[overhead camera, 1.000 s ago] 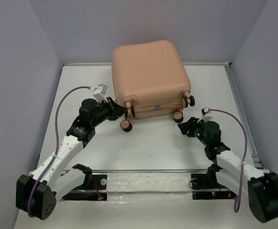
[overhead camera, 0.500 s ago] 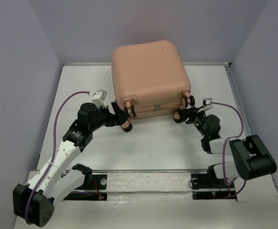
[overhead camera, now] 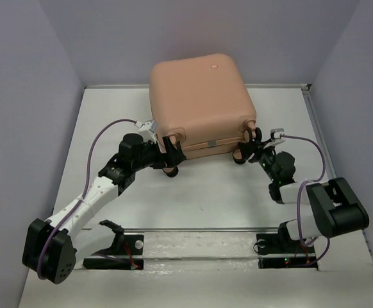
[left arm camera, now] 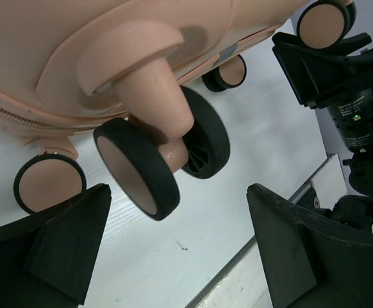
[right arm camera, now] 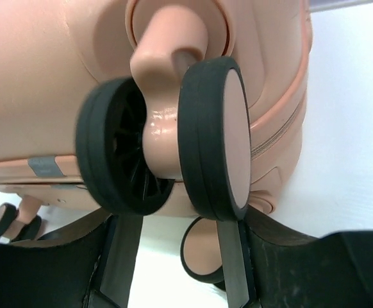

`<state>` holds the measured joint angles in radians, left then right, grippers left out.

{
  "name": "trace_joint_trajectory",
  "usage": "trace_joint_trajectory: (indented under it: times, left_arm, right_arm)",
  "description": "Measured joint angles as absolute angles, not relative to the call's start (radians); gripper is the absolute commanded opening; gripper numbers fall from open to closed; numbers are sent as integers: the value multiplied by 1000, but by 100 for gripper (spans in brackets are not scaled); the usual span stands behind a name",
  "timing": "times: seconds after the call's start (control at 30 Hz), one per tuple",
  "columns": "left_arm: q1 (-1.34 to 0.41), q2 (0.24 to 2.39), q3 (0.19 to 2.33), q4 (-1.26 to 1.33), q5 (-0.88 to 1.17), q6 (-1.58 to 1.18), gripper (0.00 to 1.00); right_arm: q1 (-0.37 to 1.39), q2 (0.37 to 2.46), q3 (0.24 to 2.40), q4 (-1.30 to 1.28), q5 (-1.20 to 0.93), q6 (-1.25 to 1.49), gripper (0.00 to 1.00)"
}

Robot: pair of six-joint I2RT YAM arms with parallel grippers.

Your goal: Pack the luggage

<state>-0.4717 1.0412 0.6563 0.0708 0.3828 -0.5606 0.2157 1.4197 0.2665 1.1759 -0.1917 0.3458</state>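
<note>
From above: the peach-pink hard-shell suitcase (overhead camera: pixel 202 102) lay shut on the white table (overhead camera: pixel 206 199), my left gripper (overhead camera: pixel 168 157) and right gripper (overhead camera: pixel 249 149) at its near wheels. Left wrist: my fingers (left arm camera: pixel 71 240) gaped clear of a black-rimmed wheel (left arm camera: pixel 145 170). Right wrist: another wheel (right arm camera: pixel 212 138) sat between my jaws; whether they clamped it, I could not tell.

- A white table (overhead camera: pixel 206 205) is seen, marked by a small dark speck (left arm camera: pixel 181 246).
- It is enclosed by pale lavender walls (overhead camera: pixel 26 96) at the left, back and right.
- A thin metal rail (overhead camera: pixel 199 230) is laid across the near part of the table.
- A metal strip (overhead camera: pixel 323 154) is run along its right side.
</note>
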Motion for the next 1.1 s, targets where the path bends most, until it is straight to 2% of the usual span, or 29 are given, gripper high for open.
trace_joint_trajectory:
  times: [0.37,0.67,0.83,0.87,0.9,0.93,0.97,1.1]
  left_arm:
    - [-491,1079,675,127,360,-604,95]
    - [-492,1129,678,189,356,-645,87]
    - [-496,1137,678,208,341,-674,69]
    - [-495,1137,678,212,337,-682,61]
    - [-496,1137,678,213,337,-687,61]
    - [-496,1137,678,219,339,-697,54]
    - [-500,1137,678,222,331,-705,42]
    - [-502,1137,677,229,325,-722,22]
  right_arm:
    - [215,1356,134,1234,-90,449,55]
    - [206,1509,197,1258,-95,466,60]
    - [172,1617,262,1272,-132,464,60]
    - [162,1637,266,1270,-139,464,60]
    - [156,1647,269,1268,-141,464,60]
    - [151,1656,273,1265,-145,462,59]
    - [150,1660,277,1266,-149,460,58]
    - [144,1663,295,1270,-177,448,52]
